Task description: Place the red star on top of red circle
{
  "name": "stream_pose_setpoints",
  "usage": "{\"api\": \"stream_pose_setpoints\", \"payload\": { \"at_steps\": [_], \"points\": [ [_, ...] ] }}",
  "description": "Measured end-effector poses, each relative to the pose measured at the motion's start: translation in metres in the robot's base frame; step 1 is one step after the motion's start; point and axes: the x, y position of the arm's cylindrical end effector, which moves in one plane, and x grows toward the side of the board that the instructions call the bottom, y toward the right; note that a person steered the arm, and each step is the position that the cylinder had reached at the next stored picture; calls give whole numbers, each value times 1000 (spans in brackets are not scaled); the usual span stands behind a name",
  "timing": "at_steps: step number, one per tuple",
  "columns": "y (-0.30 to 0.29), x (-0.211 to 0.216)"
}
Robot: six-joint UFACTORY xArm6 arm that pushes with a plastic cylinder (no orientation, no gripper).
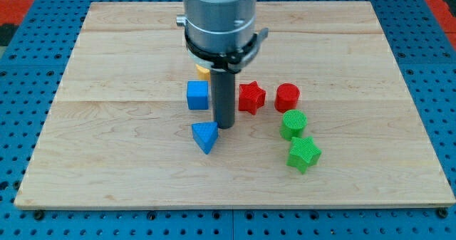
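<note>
Red star, red circle: side by side on the pale wooden worktop (107, 69), apart.

Camera view: no claw, so nothing to spread or pinch; my tip (226, 126) stands at the view's left of the red star block (251, 97), just beside the blue triangular block (205, 135), seemingly placed to shove the star toward the red round block (287, 96) at the view's right.

From where I stand, no writing, label, brand, number or sign can be read anywhere: not on the wooden board (107, 154), not on the coloured blocks, not on the grey arm housing (219, 12) above them.
</note>
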Motion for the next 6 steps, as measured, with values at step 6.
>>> {"api": "stream_pose_setpoints", "payload": {
  "at_steps": [6],
  "points": [
    [39,-110]
  ]
}}
